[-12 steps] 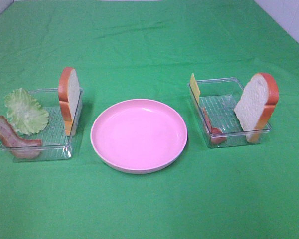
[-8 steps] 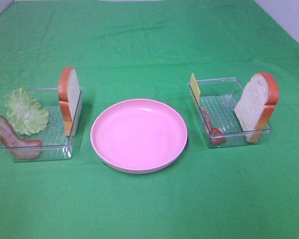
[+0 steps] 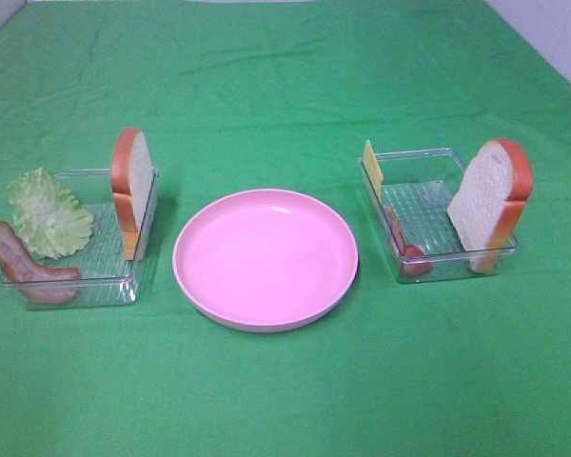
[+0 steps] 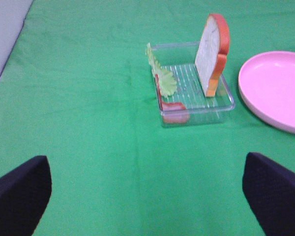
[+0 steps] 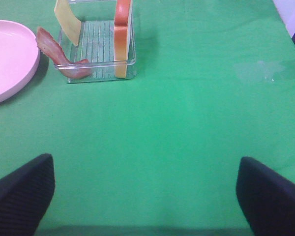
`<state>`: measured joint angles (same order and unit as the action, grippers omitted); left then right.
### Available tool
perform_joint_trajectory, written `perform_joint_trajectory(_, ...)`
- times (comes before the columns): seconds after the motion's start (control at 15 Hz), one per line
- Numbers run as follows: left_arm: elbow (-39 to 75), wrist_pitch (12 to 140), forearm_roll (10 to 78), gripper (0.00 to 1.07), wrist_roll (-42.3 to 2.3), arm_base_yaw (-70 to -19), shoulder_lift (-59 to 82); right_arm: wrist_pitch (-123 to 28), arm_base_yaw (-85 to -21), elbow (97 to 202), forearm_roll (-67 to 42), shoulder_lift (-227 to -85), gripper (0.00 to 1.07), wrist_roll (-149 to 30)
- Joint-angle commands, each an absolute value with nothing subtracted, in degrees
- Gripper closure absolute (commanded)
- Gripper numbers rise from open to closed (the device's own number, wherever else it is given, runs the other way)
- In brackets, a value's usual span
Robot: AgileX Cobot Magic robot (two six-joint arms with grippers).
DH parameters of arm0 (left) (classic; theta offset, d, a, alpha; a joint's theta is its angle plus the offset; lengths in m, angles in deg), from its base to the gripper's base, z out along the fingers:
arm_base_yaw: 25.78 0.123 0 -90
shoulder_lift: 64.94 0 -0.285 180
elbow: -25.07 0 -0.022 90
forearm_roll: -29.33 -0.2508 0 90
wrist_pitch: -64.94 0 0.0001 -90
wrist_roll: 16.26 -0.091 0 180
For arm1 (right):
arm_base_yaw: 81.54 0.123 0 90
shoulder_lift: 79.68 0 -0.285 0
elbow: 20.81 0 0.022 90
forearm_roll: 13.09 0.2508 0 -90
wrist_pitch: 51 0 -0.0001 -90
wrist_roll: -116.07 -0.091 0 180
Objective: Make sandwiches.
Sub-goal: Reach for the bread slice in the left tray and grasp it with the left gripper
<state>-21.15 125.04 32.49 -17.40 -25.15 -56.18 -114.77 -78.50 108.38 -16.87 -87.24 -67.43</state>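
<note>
The sandwich parts stand apart in two clear trays. The left tray [image 3: 76,297] holds an upright bread slice [image 3: 133,186], a lettuce leaf [image 3: 48,211] and a bacon strip [image 3: 24,267]. In the right tray [image 3: 428,152] are a leaning bread slice [image 3: 490,205], a cheese square [image 3: 372,164] and bacon [image 3: 404,243]. Neither arm shows in the high view. My left gripper [image 4: 147,196] is open, well short of its tray's bread [image 4: 212,51] and lettuce [image 4: 162,76]. My right gripper [image 5: 145,196] is open too, far from the bread [image 5: 122,39], cheese [image 5: 68,22] and bacon [image 5: 56,51].
A round pink plate [image 3: 265,257] with nothing on it sits between the trays on the green cloth. A pale wall edges the cloth at the far right corner [image 3: 552,38].
</note>
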Motion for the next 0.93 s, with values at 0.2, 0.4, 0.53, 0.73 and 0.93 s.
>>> perform_joint_trajectory(0.2,-16.3,108.2,32.1,0.06,-15.3,-25.1,-41.3,-114.1,-78.9,108.0,-16.6,-85.5,0.11,-66.9)
perform_joint_trajectory(0.4,-11.8,103.4,32.1,0.06,-15.4,-25.1,-30.1,-114.1,-78.9,108.0,-16.6,-85.5,0.11,-66.9)
perform_joint_trajectory(0.53,-3.6,104.0,33.1,0.06,-16.3,-25.1,-14.2,-114.1,-78.9,108.0,-16.6,-85.5,0.11,-66.9)
perform_joint_trajectory(0.73,6.5,106.7,35.9,0.06,-16.3,-25.1,0.2,-114.1,-78.9,108.0,-16.6,-85.5,0.11,-66.9)
perform_joint_trajectory(0.93,14.7,110.5,38.5,0.06,-16.3,-25.1,10.8,-114.1,-78.9,108.0,-16.6,-85.5,0.11,-66.9)
